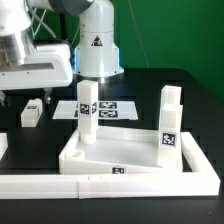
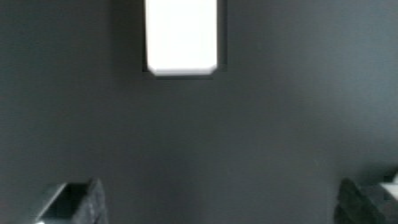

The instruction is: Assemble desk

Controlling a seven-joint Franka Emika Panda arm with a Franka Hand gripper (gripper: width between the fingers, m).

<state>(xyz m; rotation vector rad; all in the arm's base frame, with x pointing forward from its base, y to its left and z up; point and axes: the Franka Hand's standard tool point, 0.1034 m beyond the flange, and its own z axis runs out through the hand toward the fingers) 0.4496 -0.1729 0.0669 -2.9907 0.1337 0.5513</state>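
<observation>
No readable writing or brand; only black-and-white tags show on the parts. The desk top (image 1: 120, 152) lies near the front of the black table (image 1: 195, 95), against the white border strip (image 1: 110, 183). Three legs stand upright on it: one (image 1: 87, 110) at the exterior view's left, two (image 1: 170, 125) at its right. A fourth leg (image 1: 31, 113) lies loose on the table, far left. The marker board (image 1: 112, 110) lies behind. The gripper (image 2: 228, 205) hangs over bare table with fingers (image 2: 71, 203) spread apart, holding nothing; a leg (image 2: 183, 38) shows ahead.
</observation>
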